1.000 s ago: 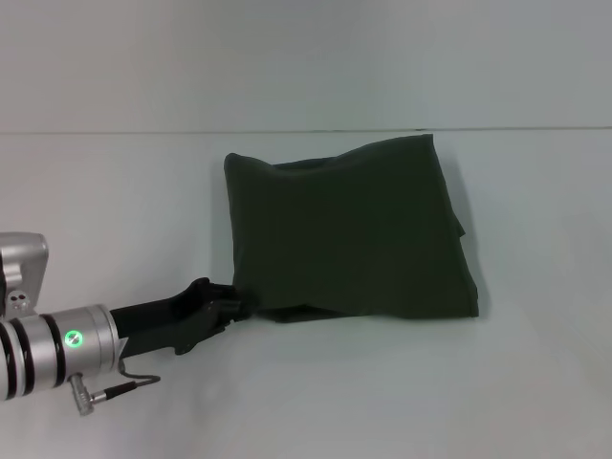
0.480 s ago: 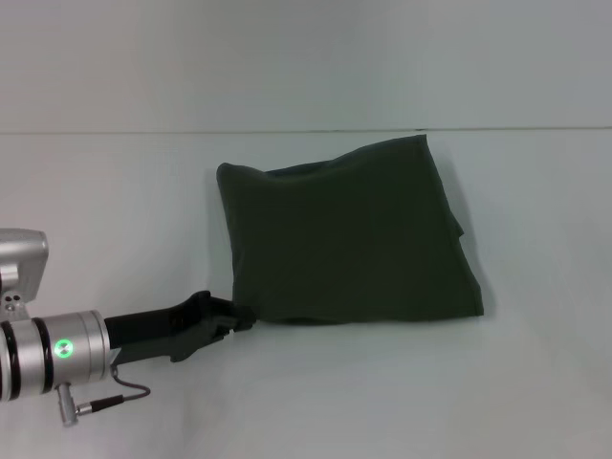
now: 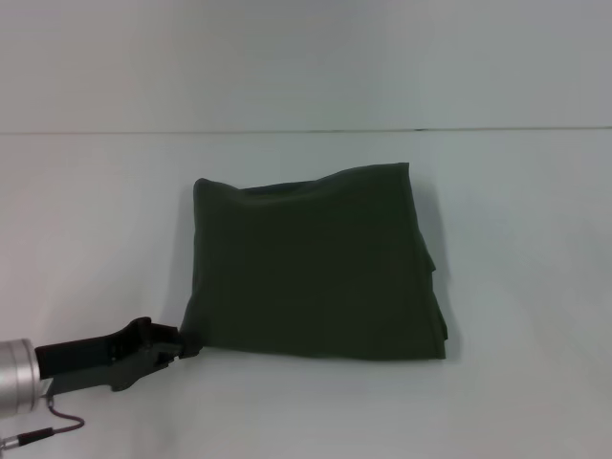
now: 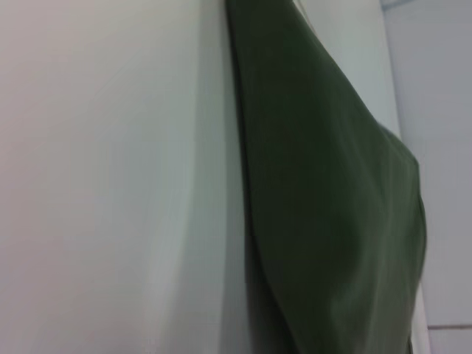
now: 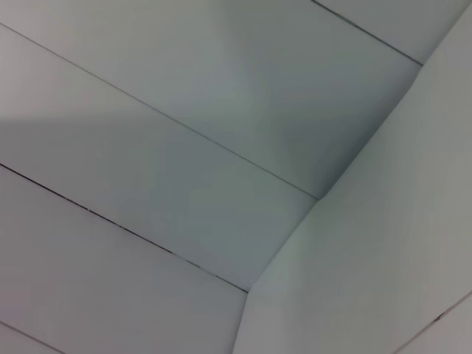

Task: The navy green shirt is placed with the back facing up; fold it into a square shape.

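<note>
The navy green shirt [image 3: 316, 268] lies on the white table [image 3: 86, 229] as a folded, roughly square dark olive bundle, plain side up. My left gripper [image 3: 184, 346] reaches in from the lower left and is shut on the shirt's near left corner. The left wrist view shows the shirt [image 4: 332, 206] as a dark green fold running along the table surface, and the fingers themselves do not show there. My right gripper appears in no view.
A white wall [image 3: 306, 57] rises behind the table's far edge. The right wrist view shows only pale panels with thin seams [image 5: 184, 140]. White table top surrounds the shirt on all sides.
My left gripper has pulled back toward the near left, dragging the shirt with it. The whole folded bundle has slid left and nearer to me.
</note>
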